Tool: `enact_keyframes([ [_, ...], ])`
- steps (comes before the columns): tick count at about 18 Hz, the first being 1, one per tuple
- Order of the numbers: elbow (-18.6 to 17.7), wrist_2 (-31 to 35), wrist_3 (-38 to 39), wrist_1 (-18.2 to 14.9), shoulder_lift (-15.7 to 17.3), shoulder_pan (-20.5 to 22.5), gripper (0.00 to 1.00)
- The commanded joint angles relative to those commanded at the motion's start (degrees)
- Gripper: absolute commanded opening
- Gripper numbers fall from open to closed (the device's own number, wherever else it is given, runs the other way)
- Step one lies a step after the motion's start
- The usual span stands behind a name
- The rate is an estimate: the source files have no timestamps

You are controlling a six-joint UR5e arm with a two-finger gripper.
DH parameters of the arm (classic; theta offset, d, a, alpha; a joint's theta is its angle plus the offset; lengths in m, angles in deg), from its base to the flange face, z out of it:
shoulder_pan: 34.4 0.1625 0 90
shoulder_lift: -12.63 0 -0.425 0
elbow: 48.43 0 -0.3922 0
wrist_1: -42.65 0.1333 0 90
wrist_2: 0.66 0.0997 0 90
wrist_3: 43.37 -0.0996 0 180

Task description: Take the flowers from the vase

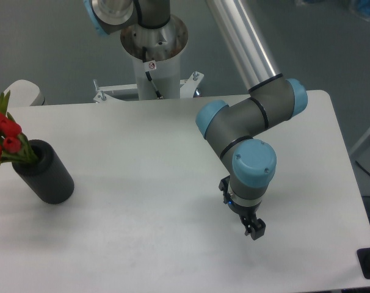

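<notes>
Arm reaches in from upper middle, elbow folded, grey links with blue joint caps. Wrist points downward. Tool hangs low on right side, black fingers, nothing held; finger gap too small to judge.

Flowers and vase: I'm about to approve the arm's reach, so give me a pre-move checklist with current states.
1. flowers seated in the vase: ok.
2. Vase standing on the table: ok.
3. gripper empty: ok, nothing seen in it.
4. Jaws open enough for the stems: cannot tell, too small.
5. Table between gripper and vase bare: ok.
6. Whole bunch in view: not ok, cut off at the left edge.
</notes>
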Motion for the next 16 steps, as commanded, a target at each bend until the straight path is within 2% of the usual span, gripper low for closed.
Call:
enact_keyframes([
  [11, -1.31, -0.62, -0.09, 0.35, 0.79, -0.09, 1.0],
  [16, -3.77, -5.53, 0.97, 1.23, 2.28, -0.09, 1.0],
])
